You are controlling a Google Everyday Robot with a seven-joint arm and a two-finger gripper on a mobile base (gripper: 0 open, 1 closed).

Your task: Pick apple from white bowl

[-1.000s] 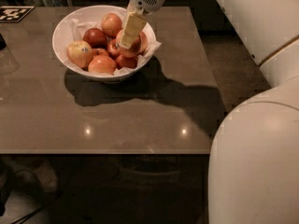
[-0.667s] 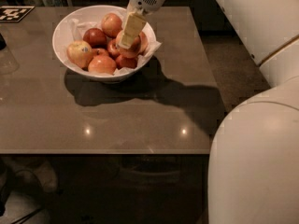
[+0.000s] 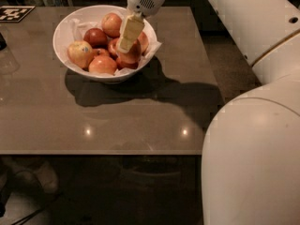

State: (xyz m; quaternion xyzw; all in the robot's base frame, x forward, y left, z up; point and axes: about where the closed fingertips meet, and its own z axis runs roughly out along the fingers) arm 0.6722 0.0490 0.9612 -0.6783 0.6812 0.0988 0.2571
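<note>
The white bowl (image 3: 63,29), lined with crumpled white paper, stands at the far middle of the grey-brown table (image 3: 117,121). It holds several red and yellow apples, among them one at the back (image 3: 111,23), one at the left (image 3: 79,53) and one at the front (image 3: 102,64). My gripper (image 3: 125,48) reaches down from above into the right half of the bowl. Its pale tip lies against a red apple (image 3: 133,56) on the right side and hides part of it.
My arm's large white body (image 3: 253,163) fills the right side of the view and overhangs the table's right corner. A black-and-white marker tag (image 3: 11,13) lies at the far left corner. The table's front edge (image 3: 93,152) runs across the lower middle.
My gripper has sunk slightly lower and to the left among the apples on the bowl's right side. The bowl and the other apples have not moved.
</note>
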